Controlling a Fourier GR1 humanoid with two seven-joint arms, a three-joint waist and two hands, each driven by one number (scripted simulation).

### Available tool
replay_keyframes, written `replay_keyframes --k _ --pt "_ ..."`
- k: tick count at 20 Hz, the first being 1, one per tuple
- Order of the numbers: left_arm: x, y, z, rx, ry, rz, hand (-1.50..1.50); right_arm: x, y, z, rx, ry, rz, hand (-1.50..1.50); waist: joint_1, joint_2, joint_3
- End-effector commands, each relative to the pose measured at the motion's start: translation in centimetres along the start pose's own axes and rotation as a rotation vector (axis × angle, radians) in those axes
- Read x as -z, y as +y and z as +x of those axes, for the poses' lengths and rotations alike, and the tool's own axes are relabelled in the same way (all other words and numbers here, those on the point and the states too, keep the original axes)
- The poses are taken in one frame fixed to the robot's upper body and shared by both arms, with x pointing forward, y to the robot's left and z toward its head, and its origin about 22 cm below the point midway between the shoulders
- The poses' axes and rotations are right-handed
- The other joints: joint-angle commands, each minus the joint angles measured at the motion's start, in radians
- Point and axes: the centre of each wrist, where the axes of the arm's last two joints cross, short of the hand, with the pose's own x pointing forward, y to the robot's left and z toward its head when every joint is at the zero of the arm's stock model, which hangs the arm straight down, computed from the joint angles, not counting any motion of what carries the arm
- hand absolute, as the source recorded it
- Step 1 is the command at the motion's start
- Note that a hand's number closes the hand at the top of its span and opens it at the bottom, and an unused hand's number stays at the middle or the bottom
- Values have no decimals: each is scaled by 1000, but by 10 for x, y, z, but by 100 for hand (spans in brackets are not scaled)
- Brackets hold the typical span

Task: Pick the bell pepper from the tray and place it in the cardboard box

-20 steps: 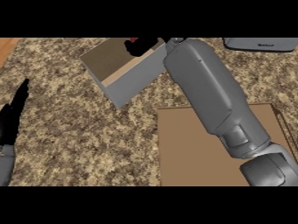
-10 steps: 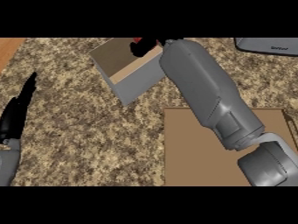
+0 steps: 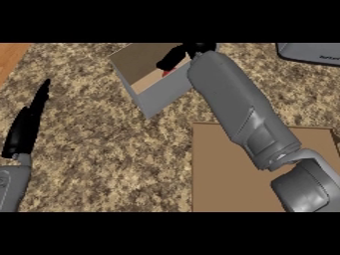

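Red bell pepper barely visible over open cardboard box; flat brown tray lower right.

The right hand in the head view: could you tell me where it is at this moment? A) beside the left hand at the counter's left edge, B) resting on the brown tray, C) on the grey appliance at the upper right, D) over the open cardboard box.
D: the right hand reaches over the open cardboard box, with something red just under its fingers.
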Motion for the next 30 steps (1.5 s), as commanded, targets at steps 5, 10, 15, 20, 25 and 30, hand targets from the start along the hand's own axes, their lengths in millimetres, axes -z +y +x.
replay_keyframes --k 5,10,15,20,25,30 --pt "8 16 12 4 -13 17 0 1 -4 -2 148 -115 -128 -150 -8 -1 3" --pt "0 -4 1 -1 29 25 0 3 -12 2 294 -146 -235 -150 -37 -6 3" --pt "-18 17 -22 8 46 52 0 6 -27 -35 425 -165 -269 -150 -64 -22 3" --pt "-17 28 -31 5 89 56 0 10 -53 -66 466 -139 -285 -150 -94 -28 2" --pt "-19 29 -19 -1 91 64 0 12 -87 -95 463 -111 -308 -150 -112 -38 2" --pt "-36 37 -32 6 108 81 0 2 -108 -146 409 -98 -274 -150 -124 -45 2"
